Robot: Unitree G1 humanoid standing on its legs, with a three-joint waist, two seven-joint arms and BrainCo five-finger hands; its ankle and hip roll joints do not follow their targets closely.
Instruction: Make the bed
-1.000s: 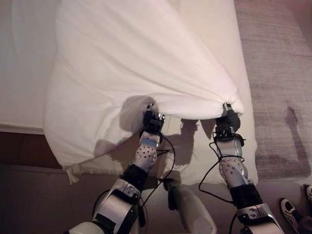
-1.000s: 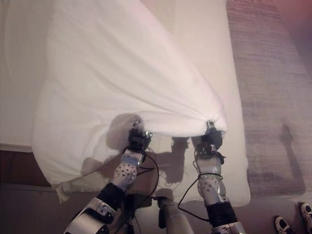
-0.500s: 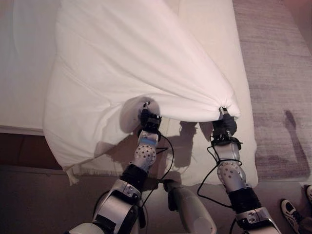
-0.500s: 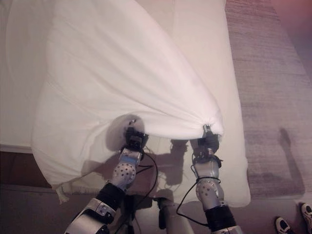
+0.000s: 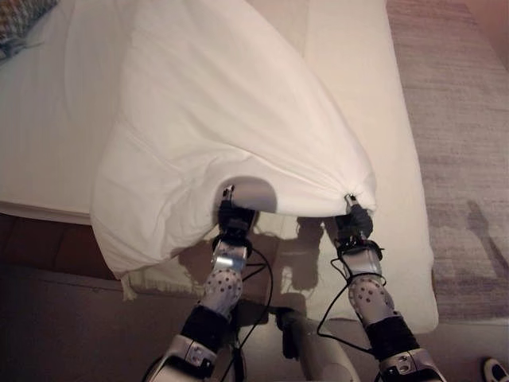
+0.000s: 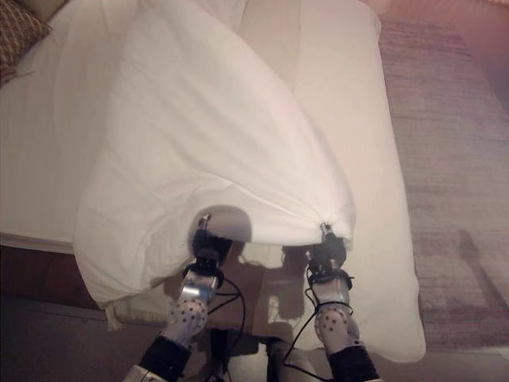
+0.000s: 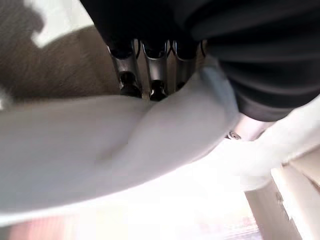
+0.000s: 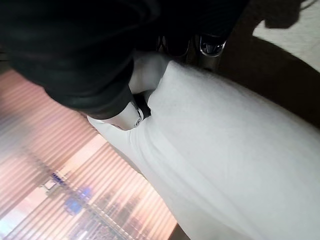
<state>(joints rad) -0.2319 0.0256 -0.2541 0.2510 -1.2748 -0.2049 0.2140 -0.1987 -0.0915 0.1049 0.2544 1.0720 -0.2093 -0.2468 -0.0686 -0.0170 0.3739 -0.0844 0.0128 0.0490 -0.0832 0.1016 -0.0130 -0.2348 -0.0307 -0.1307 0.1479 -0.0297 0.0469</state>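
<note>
While both arms reach up under the lifted edge, here is how it stands:
Left hand (image 5: 232, 213): fingers (image 7: 150, 75) curled on the near edge of the duvet (image 5: 231, 103), cloth pinched against the thumb.
Right hand (image 5: 354, 216): clenched round the duvet's bunched corner, fabric pulled taut from it.
Duvet: raised off the bed (image 5: 366, 95), draped across the mattress, left side hanging over the near edge.
Cushion (image 6: 17, 36): patterned, at the bed's far left corner.
Carpet (image 5: 461, 119): right of the bed.
</note>
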